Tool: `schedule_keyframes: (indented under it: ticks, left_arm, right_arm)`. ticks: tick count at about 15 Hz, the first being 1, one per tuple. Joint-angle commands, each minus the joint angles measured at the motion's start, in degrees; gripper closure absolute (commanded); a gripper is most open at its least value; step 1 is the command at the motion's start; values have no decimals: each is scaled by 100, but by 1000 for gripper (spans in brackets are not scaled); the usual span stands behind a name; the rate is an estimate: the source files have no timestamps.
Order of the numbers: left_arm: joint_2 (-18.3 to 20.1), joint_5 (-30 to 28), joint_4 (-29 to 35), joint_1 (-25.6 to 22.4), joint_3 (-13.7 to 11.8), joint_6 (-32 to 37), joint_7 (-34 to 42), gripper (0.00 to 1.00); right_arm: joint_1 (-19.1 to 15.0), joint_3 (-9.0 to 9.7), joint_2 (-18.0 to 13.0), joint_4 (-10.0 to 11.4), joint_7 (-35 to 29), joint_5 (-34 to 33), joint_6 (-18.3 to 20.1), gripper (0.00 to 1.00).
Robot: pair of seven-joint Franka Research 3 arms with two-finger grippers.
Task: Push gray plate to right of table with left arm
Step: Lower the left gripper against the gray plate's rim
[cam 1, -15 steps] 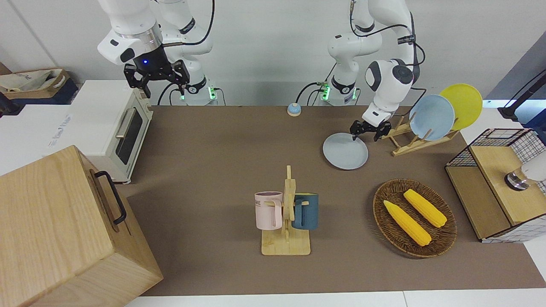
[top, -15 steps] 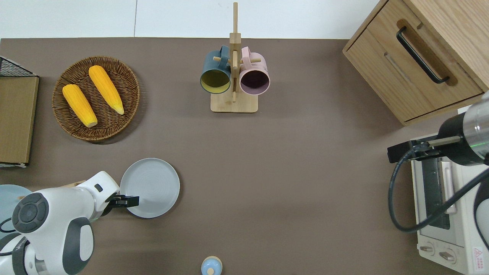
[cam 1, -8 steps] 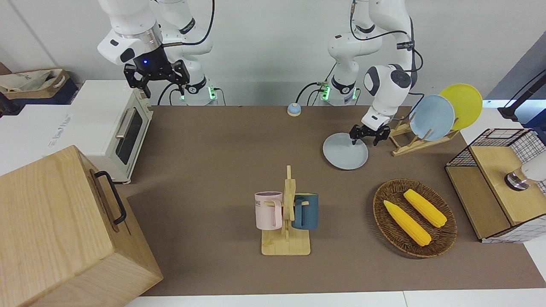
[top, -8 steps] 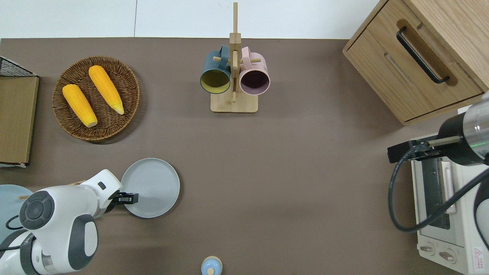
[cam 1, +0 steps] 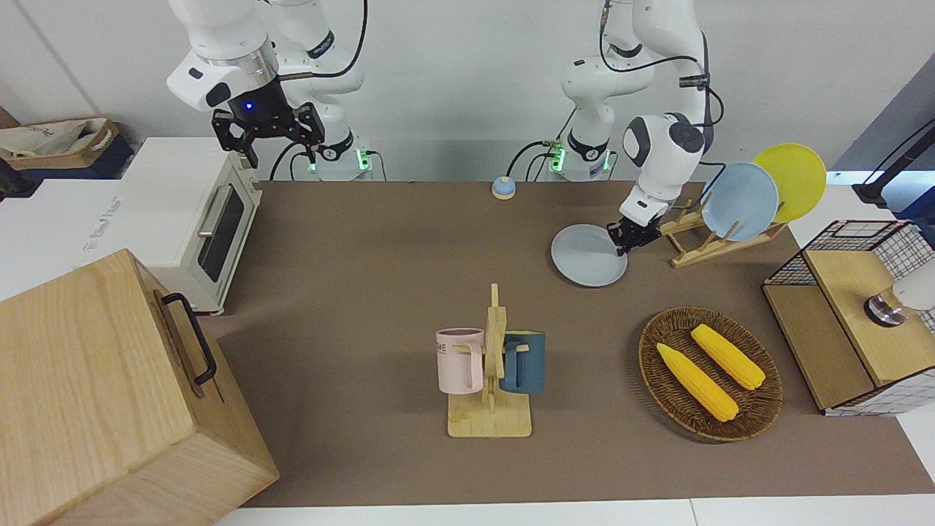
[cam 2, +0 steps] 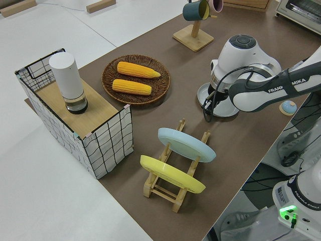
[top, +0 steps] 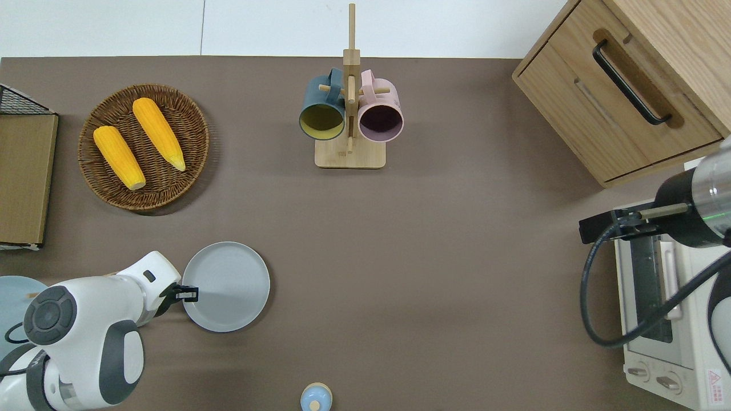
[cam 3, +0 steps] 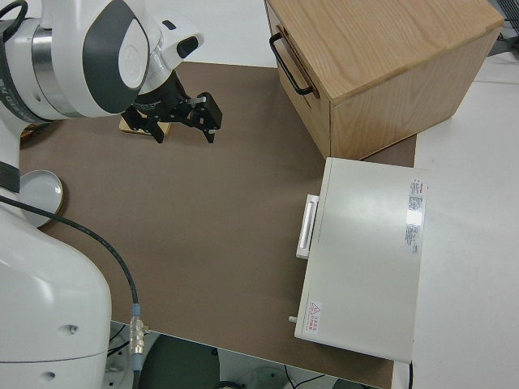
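The gray plate (cam 1: pixel 586 257) (top: pixel 227 287) lies flat on the brown table (top: pixel 434 257), toward the left arm's end and nearer to the robots than the corn basket. It also shows in the right side view (cam 3: pixel 39 191) and, partly hidden by the arm, in the left side view (cam 2: pixel 202 93). My left gripper (cam 1: pixel 623 244) (top: pixel 189 293) (cam 2: pixel 207 107) is low at the plate's rim, on the side toward the left arm's end of the table. My right gripper (cam 1: pixel 281 152) (cam 3: pixel 185 132) is open, empty and parked.
A mug rack (top: pixel 349 117) with two mugs stands mid-table. A wicker basket (top: pixel 197 117) holds two corn cobs. A wooden dish rack (cam 1: pixel 697 248) holds a sky-blue plate (cam 1: pixel 739 201) and a yellow plate (cam 1: pixel 796 172). A small bell (top: pixel 316 397), toaster oven (cam 1: pixel 191 219) and wooden cabinet (cam 1: pixel 102 394) stand around.
My left gripper has closed at the plate's rim. The plate has shifted slightly nearer to the robots. The right arm has not moved.
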State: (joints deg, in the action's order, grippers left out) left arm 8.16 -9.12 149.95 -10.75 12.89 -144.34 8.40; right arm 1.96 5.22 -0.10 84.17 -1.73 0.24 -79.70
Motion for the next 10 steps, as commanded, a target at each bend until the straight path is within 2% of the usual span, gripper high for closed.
schedule_keyframes:
  ticks: [1, 7, 10]
  left_arm:
    - [-60, -90, 87, 195, 38, -103, -162, 1000]
    - [-490, -801, 25, 1433, 47, -665, -926, 1000]
    - [-622, -969, -97, 2320, 47, -938, -1891, 1000]
  right_arm:
    - [-64, 23, -43, -5, 15, 46, 69, 17]
    - [-64, 32, -43, 3, 15, 46, 69, 17]
    - [-64, 23, -43, -6, 15, 46, 69, 17]
